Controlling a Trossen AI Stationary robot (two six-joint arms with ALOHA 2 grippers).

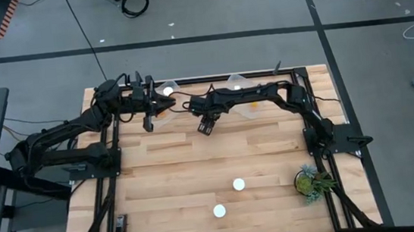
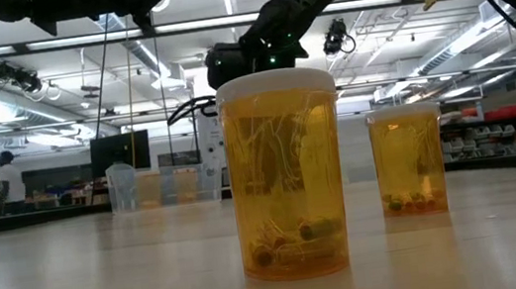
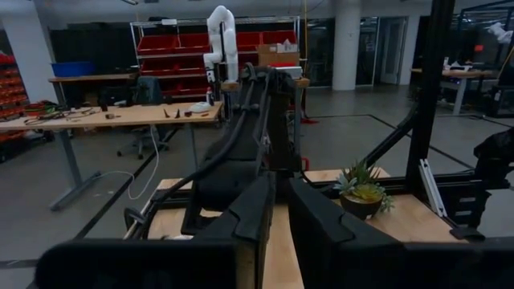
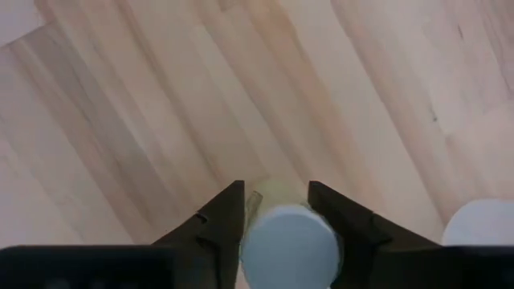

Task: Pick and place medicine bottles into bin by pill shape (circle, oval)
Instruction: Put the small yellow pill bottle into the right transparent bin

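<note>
Right gripper (image 4: 277,210) over the far middle of the wooden table (image 1: 197,170), pointing straight down, fingers closed around a white-capped medicine bottle (image 4: 289,245) — cap seen between the two dark pads in the wrist view, bare planks beyond. Same gripper in the overhead view at (image 1: 206,125), arm stretched in from the right side of the frame.

Left gripper (image 1: 149,122) raised near the far left bin (image 1: 165,89), fingers slightly apart with nothing between them, looking out level across the table toward the potted green plant (image 3: 363,193) at the near right corner.

Two clear bins at the far edge: left one with a white cap inside, right bin (image 1: 240,81) showing amber content beside the right arm.

Two more bottles standing upright on the near half of the table, well apart from both grippers — one at (image 1: 239,184), the other at (image 1: 219,211), closer to the front edge. From table height, the nearer bottle (image 2: 287,176) amber and translucent, holding elongated pills at the bottom; pills in the farther one (image 2: 408,160) too small to tell by shape.
</note>
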